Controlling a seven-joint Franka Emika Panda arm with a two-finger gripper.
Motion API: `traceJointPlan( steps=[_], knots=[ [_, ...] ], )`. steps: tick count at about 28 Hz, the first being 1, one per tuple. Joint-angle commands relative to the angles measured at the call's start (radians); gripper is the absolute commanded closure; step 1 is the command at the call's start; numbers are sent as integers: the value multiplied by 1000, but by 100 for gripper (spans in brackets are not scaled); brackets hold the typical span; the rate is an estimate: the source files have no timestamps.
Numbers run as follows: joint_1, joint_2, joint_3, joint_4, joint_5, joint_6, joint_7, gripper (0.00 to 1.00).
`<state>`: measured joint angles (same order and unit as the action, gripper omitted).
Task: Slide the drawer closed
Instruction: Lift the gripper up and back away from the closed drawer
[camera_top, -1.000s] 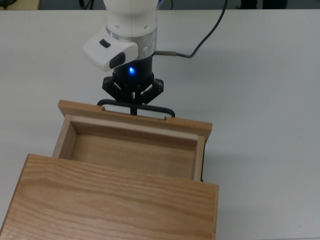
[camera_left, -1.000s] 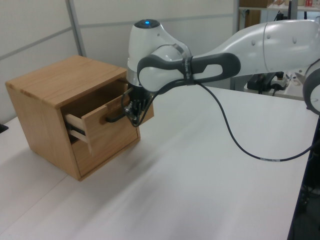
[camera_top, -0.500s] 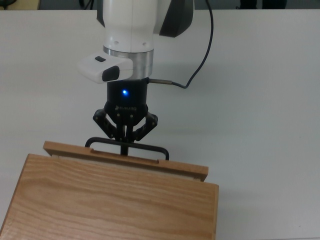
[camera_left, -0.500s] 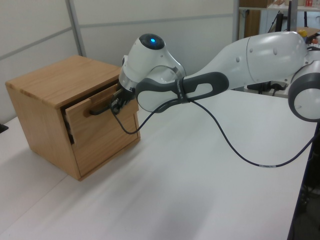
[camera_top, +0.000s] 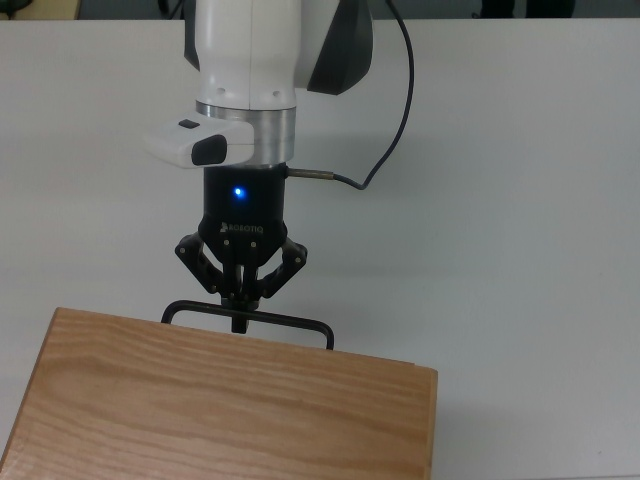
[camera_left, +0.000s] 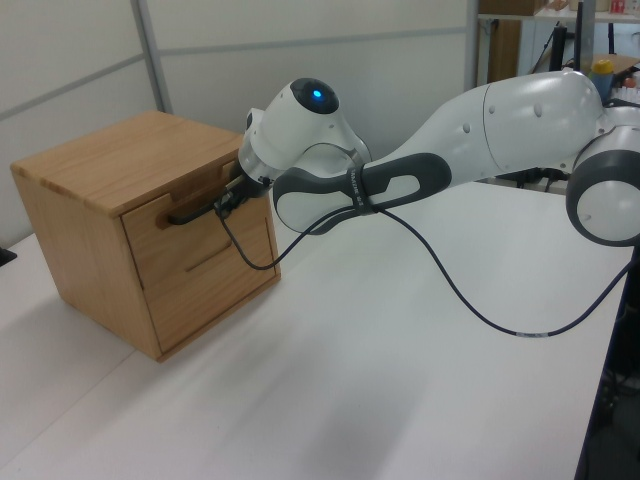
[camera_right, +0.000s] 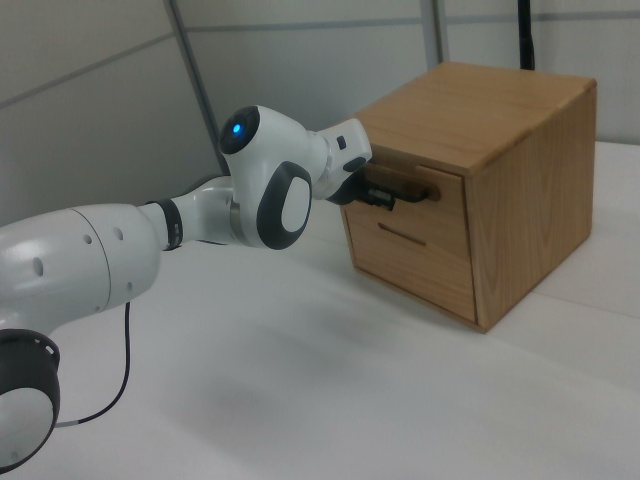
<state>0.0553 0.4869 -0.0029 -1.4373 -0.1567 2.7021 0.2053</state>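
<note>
We see a wooden cabinet (camera_right: 500, 170) on a white table (camera_right: 300, 400). Its upper drawer (camera_right: 425, 195) sits flush with the front. Our arm (camera_right: 180, 225) reaches in from the right view's left, and the gripper (camera_right: 385, 196) meets the black handle (camera_right: 408, 190).

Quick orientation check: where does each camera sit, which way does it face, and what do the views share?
Top view: overhead, looking down on the cabinet top, handle, gripper.
Left view: table-side, facing the drawer front; arm enters from the left view's right.
Right view: opposite side; arm enters from the right view's left.
Shared: gripper at the handle.
</note>
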Motion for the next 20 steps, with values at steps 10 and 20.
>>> traceJointPlan(
  steps=[10, 20],
  knots=[
    [-6, -54, -3, -83, -20, -63, 17, 100],
    [11, -137, 11, -83, -14, -556, 11, 100]
  ],
)
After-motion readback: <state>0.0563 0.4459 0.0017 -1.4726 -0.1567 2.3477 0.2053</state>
